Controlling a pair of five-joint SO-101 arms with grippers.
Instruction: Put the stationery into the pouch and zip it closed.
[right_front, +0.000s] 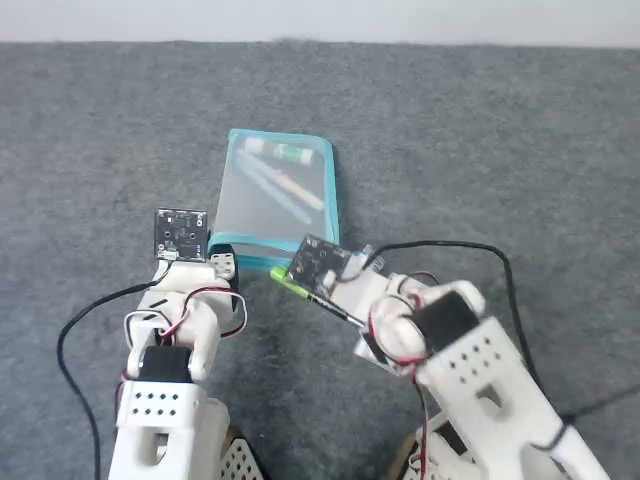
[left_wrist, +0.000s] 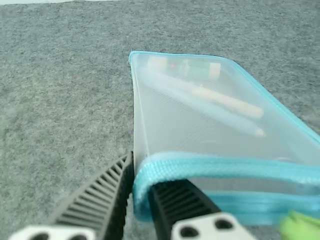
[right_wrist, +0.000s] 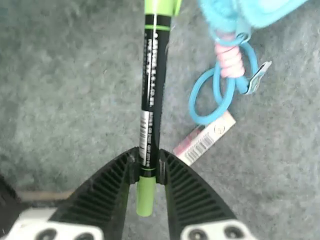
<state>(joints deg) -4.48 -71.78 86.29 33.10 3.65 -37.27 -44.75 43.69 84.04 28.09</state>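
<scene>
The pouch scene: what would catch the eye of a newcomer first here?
The translucent pouch with teal edges lies in the middle of the grey table, pens already inside. The left claw pinches its open edge, and the right claw grips a black and green marker aimed at that mouth.

White printed shells on left arm (right_front: 165, 395) and right arm (right_front: 490, 380), perforated with rows of round holes. Black servo blocks (right_front: 445, 315) at the joints. Dark camera boards (right_front: 181, 233) at each wrist. Black cables (right_front: 72, 340) looped outward; thin red wires (right_front: 205, 293) alongside. Black ribbed fingers (left_wrist: 102, 200) on white bases with screw holes.
</scene>
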